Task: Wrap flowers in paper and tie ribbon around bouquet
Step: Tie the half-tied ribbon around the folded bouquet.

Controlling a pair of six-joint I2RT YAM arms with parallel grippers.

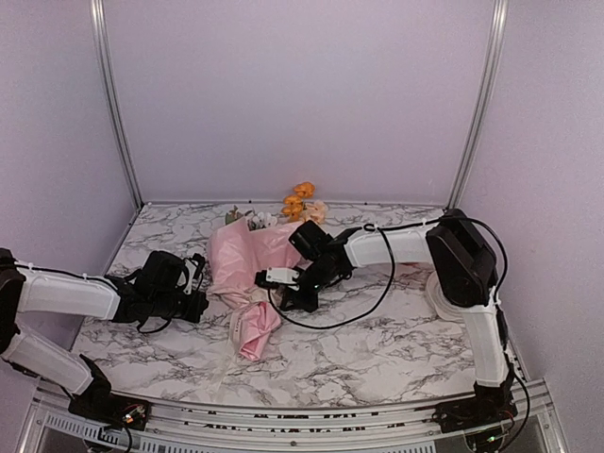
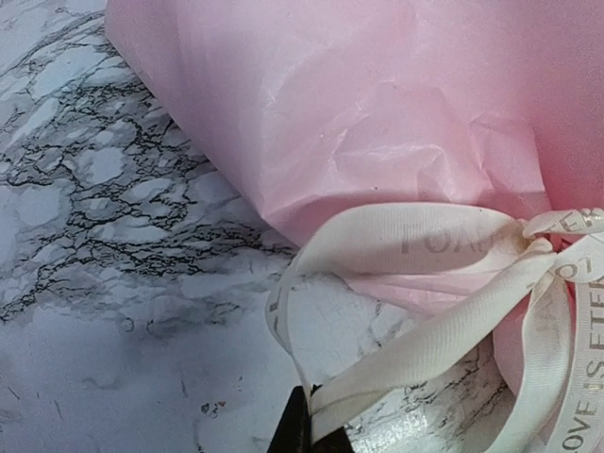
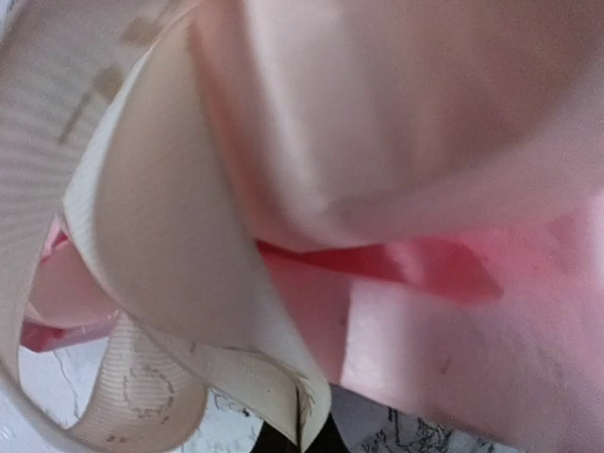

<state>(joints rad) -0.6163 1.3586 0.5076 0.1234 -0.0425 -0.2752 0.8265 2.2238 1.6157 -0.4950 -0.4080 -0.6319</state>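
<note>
Marble table (image 1: 377, 349) | right arm (image 1: 396, 247) bent inward over bouquet (image 1: 241, 264) | left pincer (image 2: 304, 429) pinches ribbon (image 2: 415, 241)

paper (image 1: 241, 255): plain soft pink
ribbon (image 2: 415, 236): pale cream, small grey lettering
flowers (image 1: 300, 203): orange, peach, white
table (image 1: 377, 349): white marble, grey-black veins

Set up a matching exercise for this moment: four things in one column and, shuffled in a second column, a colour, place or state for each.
Column 1
1. flowers
2. paper
3. ribbon
4. left end effector

Column 2
A. shut on a ribbon strand
B. orange, poking out of the far end of the bundle
C. cream with dark lettering, looped around the wrap
D. pink and crinkled, rolled into a bundle

Pairs: 1-B, 2-D, 3-C, 4-A
</note>
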